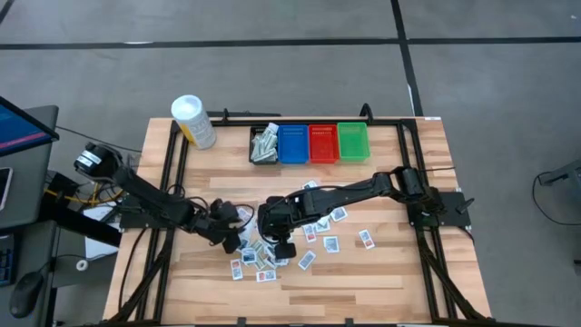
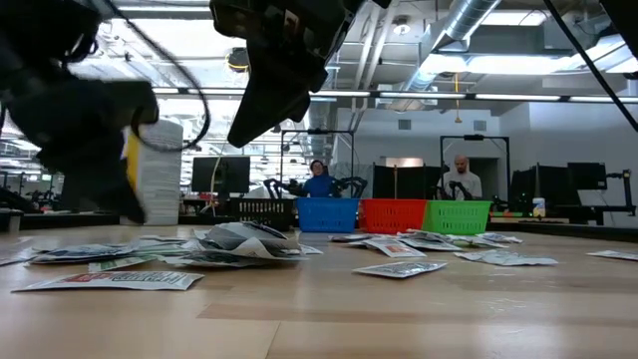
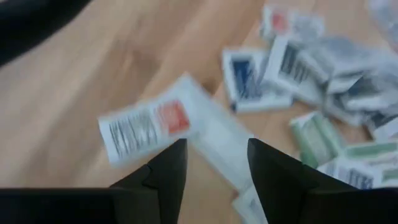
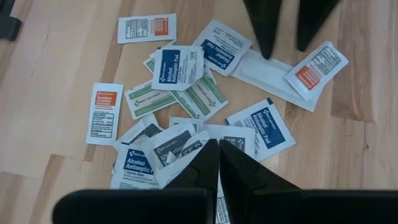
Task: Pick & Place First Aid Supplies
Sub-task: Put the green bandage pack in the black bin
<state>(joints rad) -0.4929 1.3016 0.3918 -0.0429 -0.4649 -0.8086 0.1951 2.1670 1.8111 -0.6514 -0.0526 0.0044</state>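
- One wooden bench, fills the centre of the high view, dark rails along its left and right sides.
- Two dark arms, reaching in from the left and right edges and meeting at lower centre of the high view.
- Four bins in a row at the upper centre of the bench: black bin with pale packets inside, blue bin, red bin, green bin, sides touching.
- One white tub with yellow label, upper left of the bench, left of the black bin.
- Left end effector: fingers apart, nothing between them, poised over a white packet with an orange mark lying partly on a longer plain white packet.
- Right end effector: fingers pressed together, empty, above the heap of packets.
- Dozens of first aid supplies: small flat packets scattered and overlapping at lower centre of the bench, below the bins; blue "Alcohol Antiseptic Pad" packet on top of green-striped ones.
- Two persons in the far background of the low view, centre.
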